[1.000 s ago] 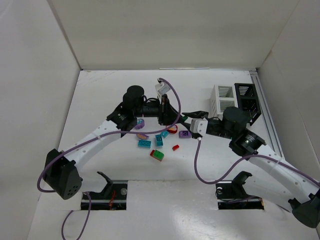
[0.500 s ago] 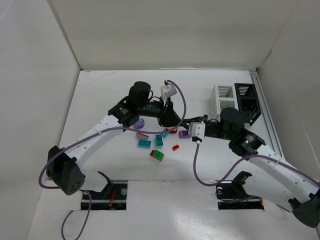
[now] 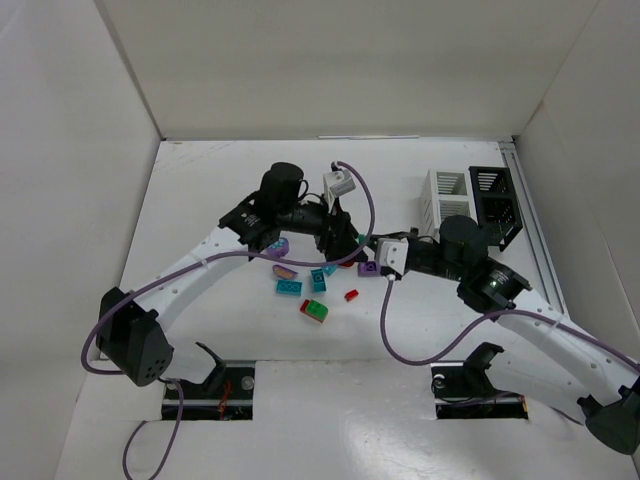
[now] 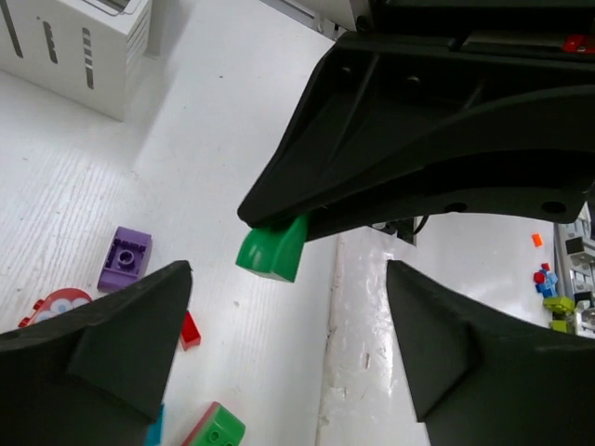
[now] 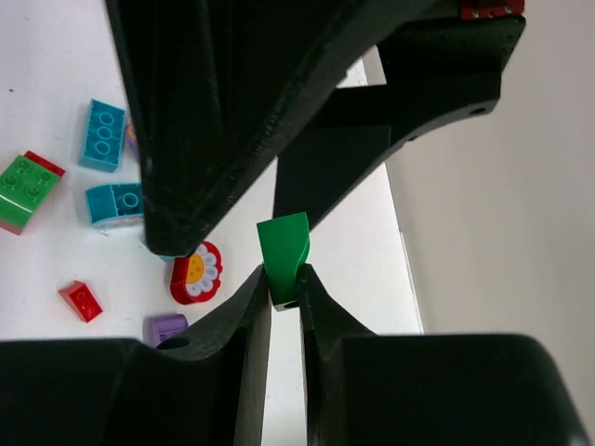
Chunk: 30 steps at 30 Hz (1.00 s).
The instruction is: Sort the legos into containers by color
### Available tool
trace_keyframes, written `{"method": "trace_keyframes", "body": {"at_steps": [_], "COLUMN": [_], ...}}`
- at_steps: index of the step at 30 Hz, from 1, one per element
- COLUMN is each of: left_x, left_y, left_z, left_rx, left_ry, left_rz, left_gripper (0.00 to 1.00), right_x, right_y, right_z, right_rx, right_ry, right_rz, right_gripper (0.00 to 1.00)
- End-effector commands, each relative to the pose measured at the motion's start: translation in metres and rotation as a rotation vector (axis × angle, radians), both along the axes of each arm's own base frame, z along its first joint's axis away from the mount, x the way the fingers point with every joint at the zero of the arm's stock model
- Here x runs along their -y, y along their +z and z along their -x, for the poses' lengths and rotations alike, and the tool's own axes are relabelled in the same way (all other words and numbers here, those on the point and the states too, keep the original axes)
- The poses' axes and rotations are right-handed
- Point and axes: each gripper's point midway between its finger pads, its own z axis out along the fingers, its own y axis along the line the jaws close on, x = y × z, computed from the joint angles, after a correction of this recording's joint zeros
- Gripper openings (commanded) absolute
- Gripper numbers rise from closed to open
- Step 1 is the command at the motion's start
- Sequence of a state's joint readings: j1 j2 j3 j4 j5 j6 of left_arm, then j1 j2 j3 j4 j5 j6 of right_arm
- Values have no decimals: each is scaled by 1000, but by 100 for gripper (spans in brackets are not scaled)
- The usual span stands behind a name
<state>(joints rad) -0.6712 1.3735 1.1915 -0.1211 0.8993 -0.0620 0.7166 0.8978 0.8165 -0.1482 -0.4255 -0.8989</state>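
Note:
A small green lego (image 5: 284, 249) is pinched between the shut fingers of my right gripper (image 5: 284, 283) above the table. My left gripper (image 4: 290, 302) faces it with its jaws wide apart, and the same green lego (image 4: 272, 251) hangs just beyond and between them, touching neither. In the top view the two grippers meet tip to tip, the left gripper (image 3: 343, 247) and the right gripper (image 3: 366, 254). Loose legos lie below them: teal (image 3: 289, 288), red-and-green (image 3: 314, 311), small red (image 3: 351, 295), purple (image 3: 369, 268). The white container (image 3: 445, 198) and the black container (image 3: 497, 200) stand at the back right.
A red flower-shaped piece (image 5: 196, 272) lies under the grippers. Another purple lego (image 3: 279, 246) and a pink one (image 3: 284, 271) sit beside the left arm. White walls close in the table on three sides, and a metal rail (image 3: 535, 240) runs along the right.
My left gripper has opened and let go of the green lego. My right gripper has closed on it. The left arm shifted slightly right toward the right gripper.

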Motion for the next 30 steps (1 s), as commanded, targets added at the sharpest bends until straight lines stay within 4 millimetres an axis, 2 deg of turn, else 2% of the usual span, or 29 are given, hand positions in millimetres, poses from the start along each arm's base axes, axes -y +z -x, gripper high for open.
{"method": "trace_keyframes", "body": {"at_steps": [1,2,3,5,6,7,8,9,10,11,12,13,14,16,17,18,19,20,21,24,25,26,28,29,30], "left_x": [0,0,0,-4,-6,-14,-19,-30,-37,-49,-61,-88,-103,-123,-122,-122,-124,-124,-122,-122,-121,-122,-117,-115,-115], "left_y": [20,24,24,26,27,22,21,16,11,-1,-7,-29,-40,-57,-62,-65,-76,-74,-77,-84,-89,-97,-100,-108,-113], "left_z": [1,-4,-6,-12,-16,-31,-38,-61,-74,-88,-100,-117,-124,-124,-126,-124,-122,-122,-120,-118,-116,-114,-114,-113,-114], "left_rx": [51,67,69,68,63,45,-3,-14,-47,-78,-99,-142,-163,-186,-202,-213,-220,-213,-220,-228,-228,-236,-242,-253,-259], "left_ry": [-9,15,24,64,110,181,258,417,529,657,777,988,1083,1188,1194,1198,1198,1198,1187,1177,1162,1161,1132,1122,1122], "left_rz": [51,51,48,45,36,19,12,-15,-36,-75,-102,-174,-214,-295,-302,-306,-324,-307,-307,-315,-327,-348,-349,-360,-375], "left_gripper": [85,87,99,99,99,99,99,99,99,99,99,99,99,99,99,99,99,99,99,99,99,99,99,99,99], "right_x": [1,3,9,17,31,46,55,69,92,115,124,144,165,180,187,202,206,210,223,231,239,236,237,238,240], "right_y": [31,31,27,26,31,27,32,33,32,22,21,18,8,1,-3,-6,-10,-13,-15,-29,-28,-42,-52,-55,-51], "right_z": [-11,-13,-24,-35,-46,-59,-69,-80,-94,-103,-116,-125,-131,-152,-159,-167,-180,-188,-195,-222,-228,-235,-240,-244,-245], "right_rx": [36,28,29,1,-2,-31,-79,-117,-142,-185,-228,-242,-283,-342,-358,-371,-387,-399,-408,-462,-472,-502,-513,-508,-496], "right_ry": [-69,-89,-152,-243,-334,-416,-489,-578,-723,-823,-904,-1014,-1096,-1184,-1204,-1250,-1275,-1283,-1309,-1312,-1327,-1317,-1305,-1315,-1324], "right_rz": [-69,-72,-57,-67,-73,-71,-107,-133,-148,-122,-136,-129,-93,-71,-60,-51,-49,-47,-53,-41,-43,-21,-1,0,-5], "right_gripper": [0,0,0,0,0,0,0,0,0,0,0,0,0,0,0,0,0,0,0,0,0,0,0,0,0]}}
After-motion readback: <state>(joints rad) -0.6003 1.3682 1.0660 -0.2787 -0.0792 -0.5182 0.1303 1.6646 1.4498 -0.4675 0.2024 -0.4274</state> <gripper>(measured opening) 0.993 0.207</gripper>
